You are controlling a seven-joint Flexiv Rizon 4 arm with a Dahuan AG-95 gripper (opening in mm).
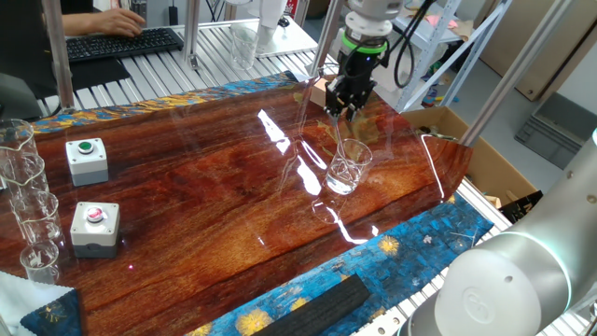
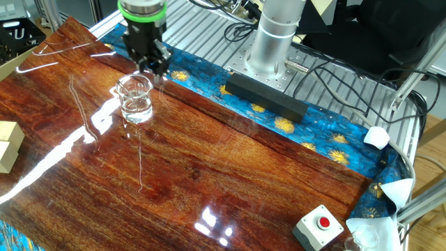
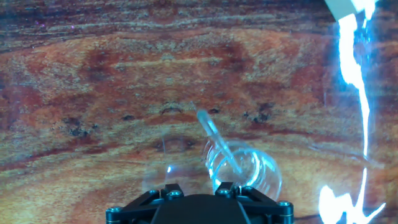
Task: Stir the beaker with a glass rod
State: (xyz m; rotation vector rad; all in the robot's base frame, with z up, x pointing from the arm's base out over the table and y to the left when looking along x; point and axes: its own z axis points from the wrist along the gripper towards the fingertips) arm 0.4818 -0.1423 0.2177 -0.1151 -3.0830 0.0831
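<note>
1. One fixed view: the pincer hangs just above the beaker, which stands upright on the wooden surface toward its right part. The glass rod itself is thin and clear but can be made out here. Two button boxes and a row of glass vessels sit well apart at the left edge.

2. The other fixed view: the pincer is over the far rim of the beaker; fingers are partly open, not clamped on the rod. The rod can be made out in the beaker. The beaker appears to hold a little clear liquid, though I cannot be certain. The arm's base stands at the far side.

3. Hand view: the glass rod leans in the beaker, its upper end clear of the fingers, its lower end inside the rim. The fingertips are hidden by the pincer body, so the empty grip is inferred, not seen.

4. Judgement: the rod is in the beaker, but the pincer does not hold it, so no stirring is under way. Next move calls for gripping the rod, with care so the beaker does not tip or slide.
</note>
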